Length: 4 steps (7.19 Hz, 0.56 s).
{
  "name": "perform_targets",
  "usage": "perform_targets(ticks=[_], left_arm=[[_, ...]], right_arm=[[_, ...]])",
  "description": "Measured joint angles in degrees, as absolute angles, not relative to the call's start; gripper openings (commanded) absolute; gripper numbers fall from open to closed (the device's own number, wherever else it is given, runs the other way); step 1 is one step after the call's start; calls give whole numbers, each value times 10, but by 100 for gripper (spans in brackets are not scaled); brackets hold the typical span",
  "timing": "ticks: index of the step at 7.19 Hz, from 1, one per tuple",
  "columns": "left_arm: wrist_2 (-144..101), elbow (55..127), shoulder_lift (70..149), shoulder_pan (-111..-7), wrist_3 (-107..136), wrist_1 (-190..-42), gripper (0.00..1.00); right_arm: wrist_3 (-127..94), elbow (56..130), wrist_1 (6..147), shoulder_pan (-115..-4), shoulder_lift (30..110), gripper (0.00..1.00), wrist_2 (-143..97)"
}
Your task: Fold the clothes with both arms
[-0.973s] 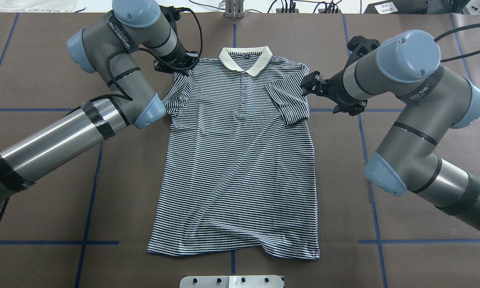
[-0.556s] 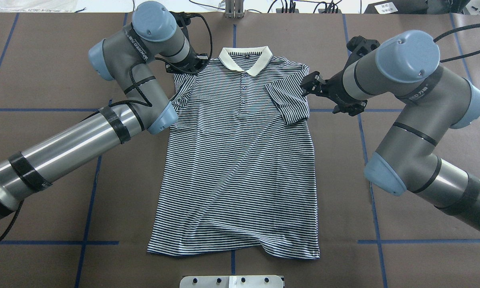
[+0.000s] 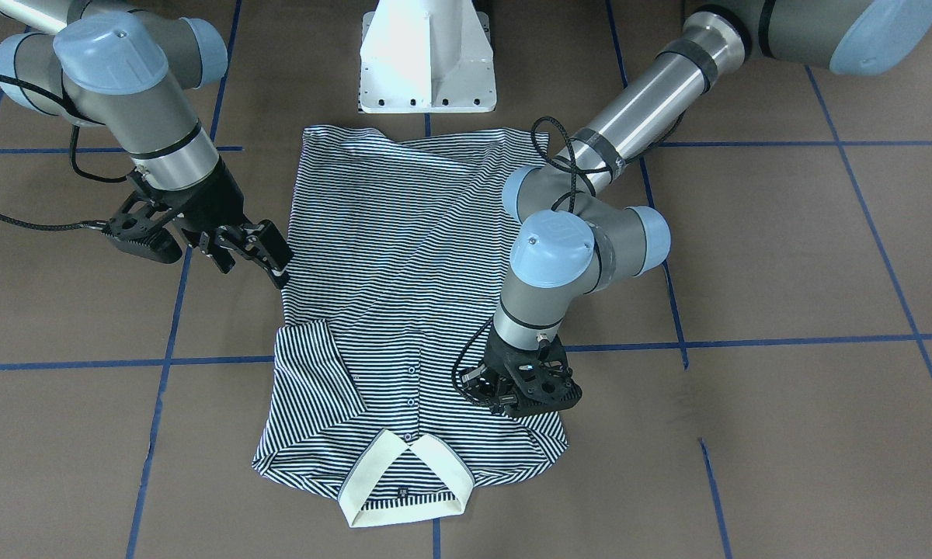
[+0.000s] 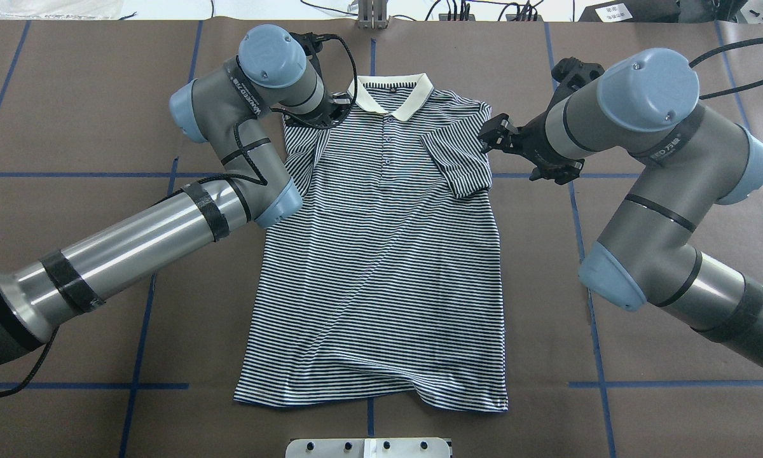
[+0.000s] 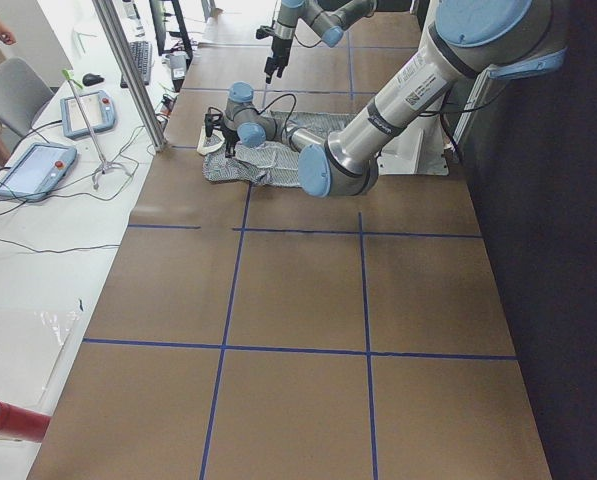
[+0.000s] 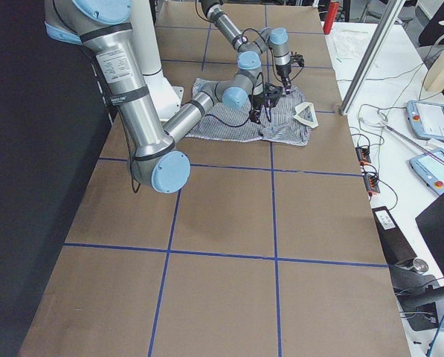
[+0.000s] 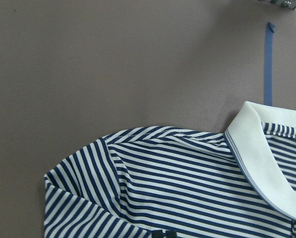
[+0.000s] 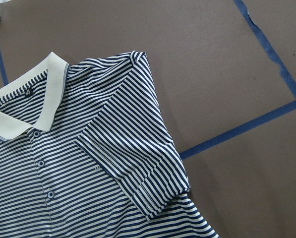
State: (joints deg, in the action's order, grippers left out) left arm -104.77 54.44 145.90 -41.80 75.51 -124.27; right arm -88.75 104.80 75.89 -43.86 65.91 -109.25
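Note:
The striped polo shirt point(image 4: 381, 254) lies flat and face up on the brown table, its cream collar point(image 4: 413, 102) at the far side. The sleeve on my right side point(image 4: 461, 159) is folded in over the chest, which the right wrist view shows up close point(image 8: 133, 163). My right gripper point(image 4: 488, 135) hovers open just off that shoulder, holding nothing point(image 3: 255, 268). My left gripper point(image 4: 327, 114) sits over the other shoulder beside the collar, shut on the left sleeve, which is pulled inward. Its fingers are hidden under the gripper body point(image 3: 512, 400).
The white pedestal base point(image 3: 427, 54) stands at the shirt's hem side. Blue tape lines point(image 4: 146, 305) cross the table. A metal plate point(image 4: 369, 447) lies at the near edge. A side bench holds teach pendants point(image 5: 33, 165) beside a metal post point(image 5: 128, 70).
My left arm has swept to the right, carrying the left sleeve from the shirt's outer edge in toward the collar. The right arm has stayed still.

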Motion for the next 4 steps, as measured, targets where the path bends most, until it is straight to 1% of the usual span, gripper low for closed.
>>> perform_targets(ticks=[1,2,3,4], left_arm=[[-1041,544,1459,-417,756,-1244,58],[-1036,545,1459,-416,755,-1244,62],[-1035,555,1457,-417,755,-1243,64],[-1039,592,1440,-419,754,-1241,65]], right_arm=[[-887,1048,759,-439,659,100,-1092],[-887,1047,758,-439,660,100,-1093],[-887,1048,758,-439,659,100,-1095],[-891,1052,758,-437,659,100,-1096]])
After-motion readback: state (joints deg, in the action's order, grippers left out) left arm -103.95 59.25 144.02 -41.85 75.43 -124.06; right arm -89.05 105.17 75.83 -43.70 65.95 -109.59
